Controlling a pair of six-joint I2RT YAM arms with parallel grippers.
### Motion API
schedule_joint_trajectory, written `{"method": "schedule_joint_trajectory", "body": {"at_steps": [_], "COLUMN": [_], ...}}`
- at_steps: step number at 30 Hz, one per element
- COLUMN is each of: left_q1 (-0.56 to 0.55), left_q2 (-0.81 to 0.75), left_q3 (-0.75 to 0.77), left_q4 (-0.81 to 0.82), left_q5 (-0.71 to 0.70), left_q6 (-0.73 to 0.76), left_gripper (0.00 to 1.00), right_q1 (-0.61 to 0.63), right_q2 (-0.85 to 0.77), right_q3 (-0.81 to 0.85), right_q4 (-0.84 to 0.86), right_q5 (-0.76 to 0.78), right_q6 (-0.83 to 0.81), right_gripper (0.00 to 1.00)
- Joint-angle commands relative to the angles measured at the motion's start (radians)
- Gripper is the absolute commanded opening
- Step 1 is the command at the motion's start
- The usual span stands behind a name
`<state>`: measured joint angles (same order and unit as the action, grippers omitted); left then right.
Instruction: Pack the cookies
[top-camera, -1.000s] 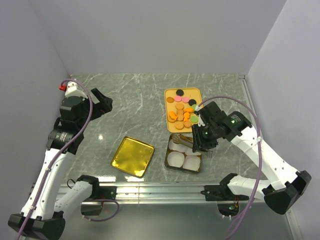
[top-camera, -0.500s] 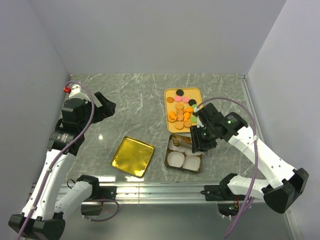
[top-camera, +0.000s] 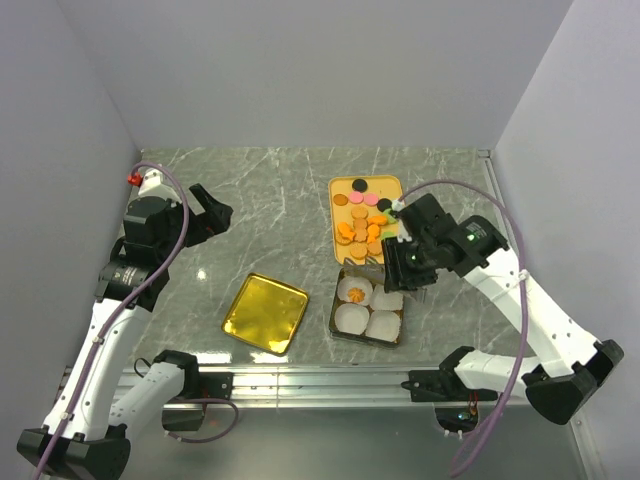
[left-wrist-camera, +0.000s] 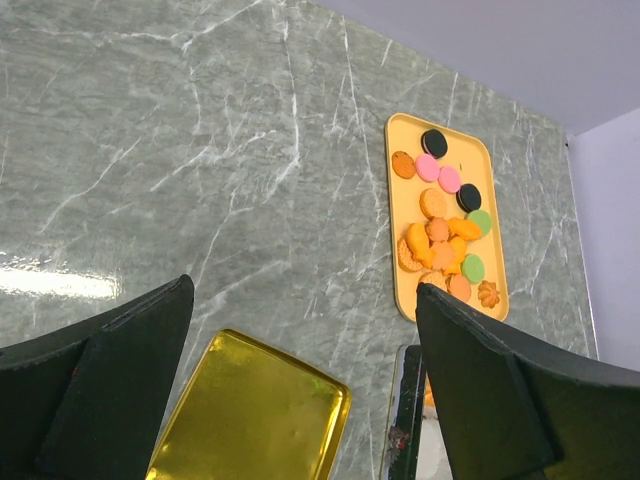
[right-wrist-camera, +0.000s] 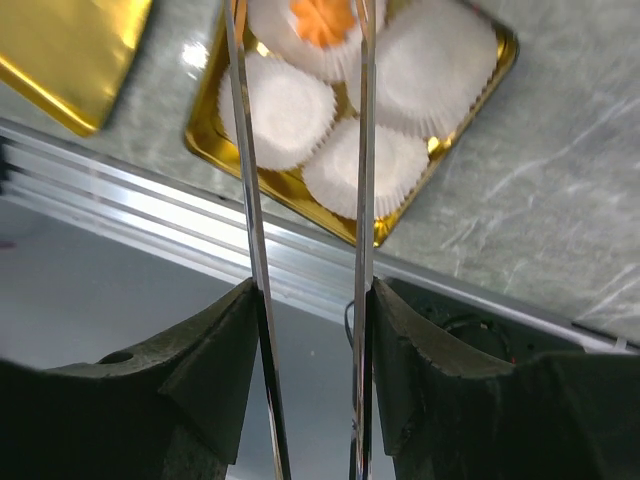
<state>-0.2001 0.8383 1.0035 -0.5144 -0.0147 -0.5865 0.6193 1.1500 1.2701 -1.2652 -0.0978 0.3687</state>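
Cookies (top-camera: 362, 218): where are they lying?

Nearly all are heaped on the orange tray (top-camera: 388, 186), toward 1 o'clock on the surface (top-camera: 260, 200). They are orange and tan, with a few pink, green and black ones. One orange flower-shaped cookie (top-camera: 356, 293) sits apart from them in the gold tin (top-camera: 333, 315), just at 6 o'clock from the tray.

Which spot in the tin?

The tin holds four white paper cups (top-camera: 352, 318), and the cookie is in the cup at the 10 o'clock corner.

And the right gripper (right-wrist-camera: 310, 300)?

It is clamped on metal tongs (right-wrist-camera: 246, 180), with one thin blade pressed against each finger. In the wrist view the blades run up over the tin, either side of the cup with the cookie. Their tips pass out of view, so I cannot tell whether they touch anything.

The left gripper (left-wrist-camera: 300, 290)?

Spread wide with nothing between the fingers, at 9 o'clock, well apart from the tin.

Anything else down there?

A gold lid (top-camera: 265, 312) lies flat at 9 o'clock from the tin, near it.
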Motion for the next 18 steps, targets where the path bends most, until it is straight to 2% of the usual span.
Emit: {"method": "schedule_joint_trajectory", "body": {"at_steps": [1, 5, 11, 18], "left_q1": [-0.001, -0.002, -0.002, -0.001], "left_q2": [-0.004, 0.018, 0.030, 0.002], "left_q3": [0.032, 0.082, 0.136, 0.087], "left_q4": [0.004, -0.045, -0.073, -0.039], "left_q5": [0.018, -0.069, -0.073, -0.076], "left_q6": [0.020, 0.039, 0.073, 0.088], "left_gripper": [0.99, 0.99, 0.99, 0.99], "right_q1": [0.005, 0.005, 0.007, 0.005], "right_q2": [-0.006, 0.014, 0.105, 0.331], "right_q3": [0.135, 0.210, 0.242, 0.411], "right_q4": [-0.013, -0.017, 0.009, -0.006], "right_q5": [0.013, 0.035, 0.096, 0.213], "right_q6": [0.007, 0.018, 0.001, -0.031], "right_gripper": [0.53, 0.53, 0.53, 0.53]}}
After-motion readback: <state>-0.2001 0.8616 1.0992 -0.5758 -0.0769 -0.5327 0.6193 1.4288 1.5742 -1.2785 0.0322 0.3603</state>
